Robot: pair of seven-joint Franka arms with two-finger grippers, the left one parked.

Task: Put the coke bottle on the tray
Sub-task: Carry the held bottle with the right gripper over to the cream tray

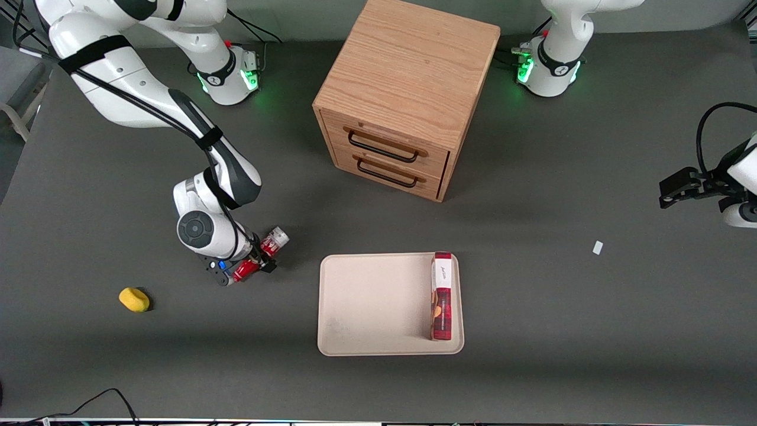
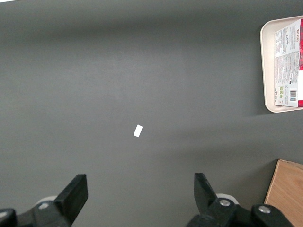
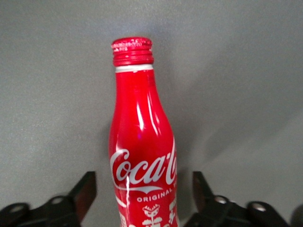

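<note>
The coke bottle [image 1: 260, 255] lies on the dark table, apart from the tray, toward the working arm's end. Its silvery base [image 1: 278, 238] is farther from the front camera than its red neck. In the right wrist view the bottle [image 3: 142, 142] shows its white script and red cap. My right gripper [image 1: 255, 260] is low over the bottle. It is open [image 3: 144, 191], with one finger on each side of the bottle's body and a gap at each side. The cream-beige tray [image 1: 372, 302] lies beside it, toward the table's middle, and its corner shows in the left wrist view [image 2: 266, 71].
A flat red-and-white box [image 1: 442, 296] lies on the tray at the edge toward the parked arm, also in the left wrist view [image 2: 289, 66]. A wooden two-drawer cabinet [image 1: 402, 94] stands farther from the camera. A yellow lump [image 1: 134, 299] and a white slip [image 1: 598, 247] lie on the table.
</note>
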